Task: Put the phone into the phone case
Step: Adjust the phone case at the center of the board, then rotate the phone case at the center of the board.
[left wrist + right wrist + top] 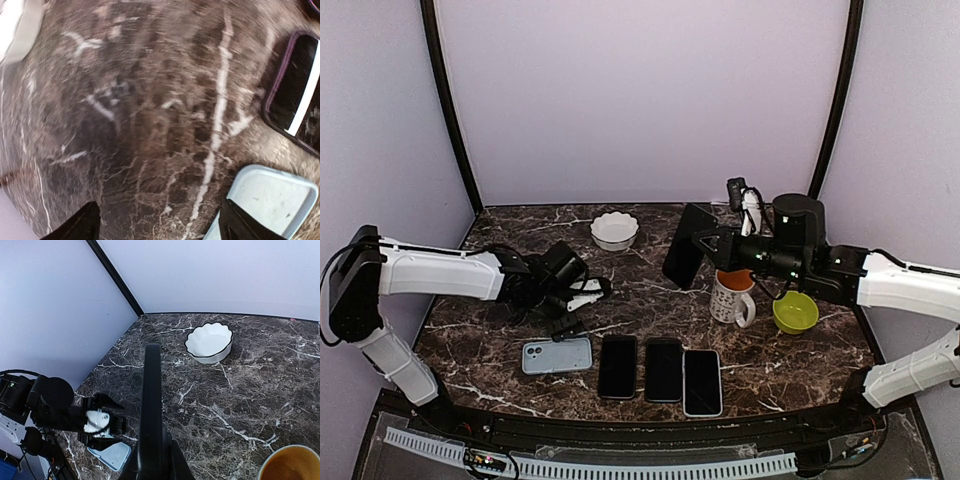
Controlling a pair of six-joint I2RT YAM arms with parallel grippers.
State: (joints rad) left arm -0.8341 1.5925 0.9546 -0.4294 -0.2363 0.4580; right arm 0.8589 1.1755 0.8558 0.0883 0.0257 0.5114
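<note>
A light blue phone case [557, 355] lies flat at the front left of the table. My left gripper [582, 308] hovers just behind it, open and empty. In the left wrist view the gripper [157, 225] spans bare marble, with the case [272, 197] by its right fingertip. My right gripper [706, 246] is shut on a black phone [687, 245] and holds it upright above the table's middle right. In the right wrist view the phone [152, 400] shows edge-on between the fingers, with the case [111, 456] far below at the left.
Three dark phones [618, 366] [663, 369] [702, 382] lie in a row right of the case. A white bowl [615, 230] sits at the back. A white mug [732, 297] and a green bowl [795, 312] stand under the right arm.
</note>
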